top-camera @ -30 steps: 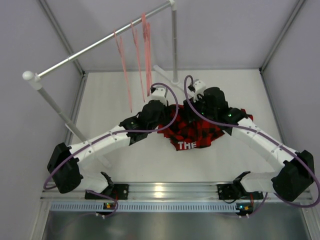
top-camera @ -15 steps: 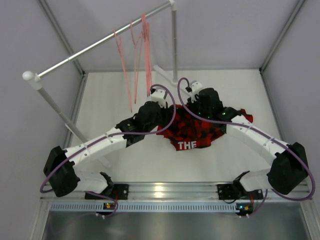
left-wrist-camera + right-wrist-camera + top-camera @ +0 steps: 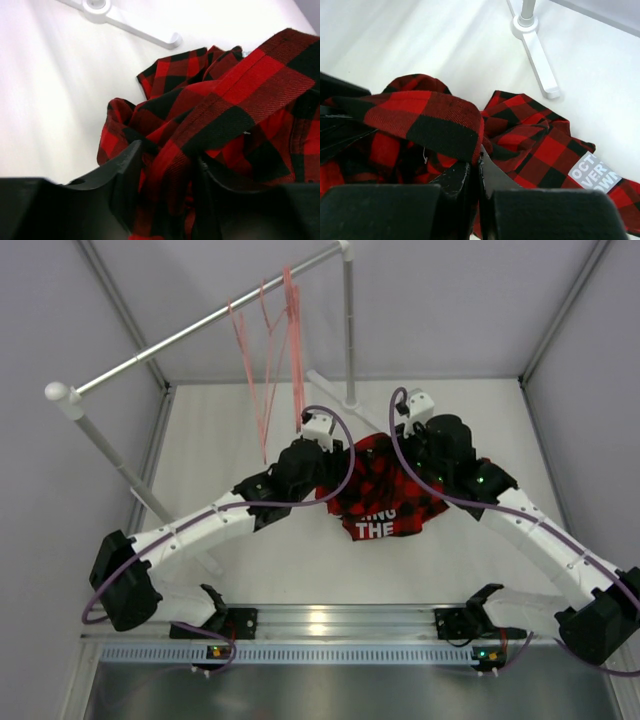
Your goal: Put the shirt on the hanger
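The red-and-black plaid shirt lies bunched on the table between both arms, its white lettering facing the near edge. My left gripper is at the shirt's left edge. In the left wrist view its jaws stand apart, with a loose fold of shirt between the fingers. My right gripper is at the shirt's upper right. In the right wrist view it is shut on a raised hem of the shirt. Pink wire hangers hang from the rail, apart from both grippers.
A white rail on posts crosses the back left, with three hangers bunched near its right end. One rack foot lies on the table just behind the shirt. Grey walls close in both sides of the table.
The right gripper closed on the shirt's hem and lifted it, so a second row of lettering now shows. The left gripper's jaws opened. The right arm swung back toward the right.
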Controlling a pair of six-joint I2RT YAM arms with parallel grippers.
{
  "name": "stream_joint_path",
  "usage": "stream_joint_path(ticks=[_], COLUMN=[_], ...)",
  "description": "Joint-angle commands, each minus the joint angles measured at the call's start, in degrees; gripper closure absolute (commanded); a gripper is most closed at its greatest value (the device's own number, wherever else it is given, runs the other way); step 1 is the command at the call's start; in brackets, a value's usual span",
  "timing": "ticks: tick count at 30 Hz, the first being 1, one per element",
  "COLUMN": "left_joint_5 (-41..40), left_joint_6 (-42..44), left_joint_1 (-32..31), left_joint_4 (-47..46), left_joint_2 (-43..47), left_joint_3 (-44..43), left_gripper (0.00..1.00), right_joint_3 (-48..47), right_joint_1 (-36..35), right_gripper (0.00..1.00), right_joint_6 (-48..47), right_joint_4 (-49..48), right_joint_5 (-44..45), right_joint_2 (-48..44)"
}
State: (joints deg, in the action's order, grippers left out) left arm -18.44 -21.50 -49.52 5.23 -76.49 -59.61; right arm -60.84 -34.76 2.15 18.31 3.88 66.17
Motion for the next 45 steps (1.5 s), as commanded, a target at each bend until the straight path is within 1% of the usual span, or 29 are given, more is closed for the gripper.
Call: stream_joint_path(ticks=[1, 4, 5, 7, 8, 11, 12, 14, 15, 16, 17, 21, 24, 26, 27, 28, 31, 33, 34, 35, 36, 37, 38, 40, 41, 42, 43, 44, 45], left_joint_5=[0.8, 6.6, 8.1, 13.4, 13.7, 13.6, 13.6, 13.6, 13.5, 13.3, 13.0, 14.7, 15.8, 17.1, 18.2, 20.3, 23.1, 23.8, 24.0, 24.1, 24.0, 23.5, 23.2, 22.5, 21.3, 20.6, 19.8, 19.3, 19.3], left_joint_6=[3.1, 6.9, 8.0, 11.8, 12.2, 13.8, 13.9, 13.7, 13.5, 13.3, 13.3, 14.4, 14.7, 14.6, 14.6, 14.6, 14.6, 14.5, 14.5, 14.6, 14.6, 14.6, 14.6, 14.6, 14.6, 14.5, 14.3, 14.2, 14.0], left_joint_1=[0.3, 0.3, 0.3, 0.3, 0.3, 0.3, 0.3, 0.3, 0.3, 0.3, 0.3, 0.5, 0.7, 1.2, 1.4, 1.5, 1.8, 2.0, 2.1, 2.1, 2.2, 2.2, 2.2, 2.3, 2.3, 2.4, 2.4, 2.4, 2.4], left_joint_4=[-2.1, -4.6, -6.5, -8.8, -8.8, -6.9, -6.7, -6.7, -6.7, -6.7, -6.6, -6.7, -6.7, -6.7, -6.7, -6.6, -5.6, -5.5, -5.5, -3.6, -3.3, -3.1, -2.6, -2.2, -1.9, -1.5, -1.3, -1.1, -1.2], left_joint_2=[0.9, 1.3, 1.4, 1.3, 0.7, -1.7, -2.2, -2.9, -3.0, -3.0, -2.9, -2.3, -1.7, -1.3, -1.1, -0.9, -0.3, -0.3, -0.3, -0.3, -0.4, -0.5, -0.6, -0.7, -0.8, -0.8, -0.6, -0.4, -0.1], left_joint_3=[-3.1, -3.1, -3.0, -2.4, -2.6, -4.6, -5.0, -5.3, -5.3, -5.4, -5.6, -5.8, -5.9, -6.1, -6.2, -6.3, -6.8, -7.1, -7.4, -7.4, -7.4, -7.4, -7.5, -7.4, -7.5, -7.5, -7.6, -7.7, -7.8], left_gripper=[0.52, 0.43, 0.38, 0.35, 0.34, 0.48, 0.67, 0.94, 1.0, 1.0, 1.0, 1.0, 1.0, 1.0, 1.0, 1.0, 1.0, 1.0, 1.0, 1.0, 1.0, 1.0, 1.0, 1.0, 0.97, 0.92, 0.72, 0.6, 0.47], right_joint_3=[-2.7, -1.7, -1.3, -0.6, -0.5, -0.3, -0.4, -0.5, -0.9, -0.9, -1.0, -2.3, -3.3, -3.7, -3.8, -3.8, -3.9, -4.0, -4.0, -4.2, -4.2, -4.2, -4.0, -3.9, -3.8, -3.8, -3.8, -4.1, -4.5], right_joint_1=[-0.7, -0.7, -0.8, -0.7, -0.7, -0.7, -0.7, -0.8, -0.7, -0.8, -0.7, -0.8, -0.7, -0.7, -0.8, -0.9, -1.0, -1.2, -1.3, -1.2, -1.2, -1.2, -1.2, -1.2, -1.2, -1.2, -1.1, -1.1, -1.0], right_gripper=[1.0, 1.0, 1.0, 1.0, 1.0, 1.0, 1.0, 0.99, 0.89, 0.81, 0.65, 0.5, 0.43, 0.42, 0.41, 0.41, 0.4, 0.42, 0.46, 0.66, 0.79, 0.91, 1.0, 1.0, 1.0, 1.0, 1.0, 1.0, 1.0], right_joint_6=[1.2, 1.5, 1.5, 1.7, 1.9, 1.8, 1.7, 1.4, 1.2, 0.5, 0.1, -1.3, -1.7, -1.6, -3.4, -3.6, -4.0, -4.0, -4.0, -4.0, -3.9, -3.7, -3.6, -3.6, -3.4, -2.8, -2.6, -2.2, 0.5], right_joint_4=[3.1, 4.1, 4.2, 4.5, 4.5, 4.7, 4.7, 4.8, 4.9, 5.1, 5.1, 5.3, 5.3, 5.3, 5.3, 5.3, 5.3, 5.3, 5.2, 5.3, 5.2, 4.8, 4.7, 4.5, 4.7, 4.7, 5.2, 5.8, 6.7], right_joint_5=[-1.0, -3.4, -3.4, -3.7, -4.9, -5.0, -4.9, -5.5, -6.2, -6.8, -7.0, -7.5, -9.1, -9.3, -8.4, -7.7, -5.1, -4.1, -4.1, -4.1, -4.1, -2.2, -1.4, -0.4, -0.4, -0.5, -0.7, -0.9, -1.3], right_joint_2=[-1.5, -1.7, -1.7, -1.9, -2.0, -2.4, -2.7, -3.0, -3.0, -3.0, -2.9, -1.5, -0.1, 0.9, 2.1, 2.6, 5.1, 6.3, 6.6, 6.8, 6.9, 6.9, 6.3, 5.5, 4.7, 4.4, 4.1, 4.0, 4.1])
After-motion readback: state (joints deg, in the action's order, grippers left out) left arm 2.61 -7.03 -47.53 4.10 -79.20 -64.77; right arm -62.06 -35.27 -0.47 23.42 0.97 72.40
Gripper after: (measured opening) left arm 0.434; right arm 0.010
